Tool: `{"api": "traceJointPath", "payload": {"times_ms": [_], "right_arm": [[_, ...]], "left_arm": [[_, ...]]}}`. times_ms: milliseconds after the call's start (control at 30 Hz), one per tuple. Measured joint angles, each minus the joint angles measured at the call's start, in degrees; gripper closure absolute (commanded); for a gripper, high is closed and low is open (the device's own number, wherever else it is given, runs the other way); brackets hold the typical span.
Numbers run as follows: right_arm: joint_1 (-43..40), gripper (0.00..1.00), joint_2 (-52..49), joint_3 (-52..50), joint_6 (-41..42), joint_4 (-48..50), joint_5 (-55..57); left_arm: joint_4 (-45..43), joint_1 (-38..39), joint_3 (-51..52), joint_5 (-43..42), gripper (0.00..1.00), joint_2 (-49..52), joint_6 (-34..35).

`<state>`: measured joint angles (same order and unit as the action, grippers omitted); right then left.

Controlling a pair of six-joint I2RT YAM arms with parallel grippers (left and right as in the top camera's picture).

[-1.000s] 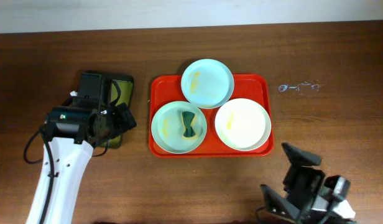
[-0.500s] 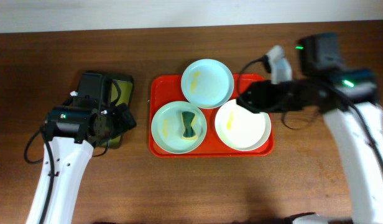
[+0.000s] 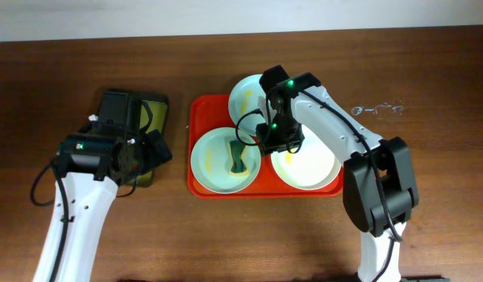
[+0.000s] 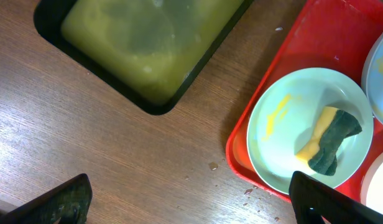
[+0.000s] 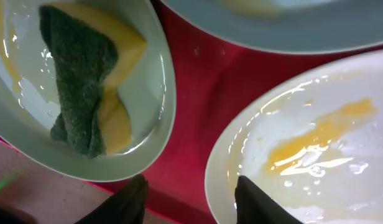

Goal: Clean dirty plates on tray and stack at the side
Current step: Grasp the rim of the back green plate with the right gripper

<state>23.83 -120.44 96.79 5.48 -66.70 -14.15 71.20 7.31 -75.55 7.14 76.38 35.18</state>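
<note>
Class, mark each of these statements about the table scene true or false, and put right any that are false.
1. A sponge lies in a mint plate. True.
2. The white plate is clean. False: it carries a yellow smear.
3. The right gripper is shut on the sponge. False: its jaws stand apart and empty, above the red tray between plates.
4. All three plates sit on the red tray. True.
5. The left gripper holds a plate. False: it is open and empty, near the dark green tray.
</note>
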Motion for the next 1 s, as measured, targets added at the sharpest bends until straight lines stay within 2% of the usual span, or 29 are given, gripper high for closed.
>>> {"api": "traceJointPath", "payload": {"times_ms": [133,267,333,433,833,900,1000], "right_arm": [[0.0,0.51,0.0,-0.2,-1.5,3.6,0.9],[0.8,0.59,0.0,-1.5,-1.7,8.3,0.8],[2.0,0.69,0.0,-4.7,-1.8,11.9,0.8],[2.2,0.69,0.0,-7.9,-1.8,14.6,0.9],[2.2,0.69,-2.3,-8.0,-1.9,17.3,2.1],[2.2,0.78,-2.4,-8.0,-1.9,17.4,1.5],[2.2,0.79,-2.4,-8.5,-1.9,17.9,0.9]], "left_arm": [[0.0,0.0,0.0,0.0,0.01,0.0,0.0],[0.0,0.0,0.0,0.0,0.01,0.0,0.0],[0.0,0.0,0.0,0.0,0.00,0.0,0.0],[0.0,0.0,0.0,0.0,0.01,0.0,0.0],[0.0,0.0,0.0,0.0,0.01,0.0,0.0],[0.0,0.0,0.0,0.0,0.00,0.0,0.0],[-0.7,0.0,0.0,0.0,0.01,0.0,0.0]]}}
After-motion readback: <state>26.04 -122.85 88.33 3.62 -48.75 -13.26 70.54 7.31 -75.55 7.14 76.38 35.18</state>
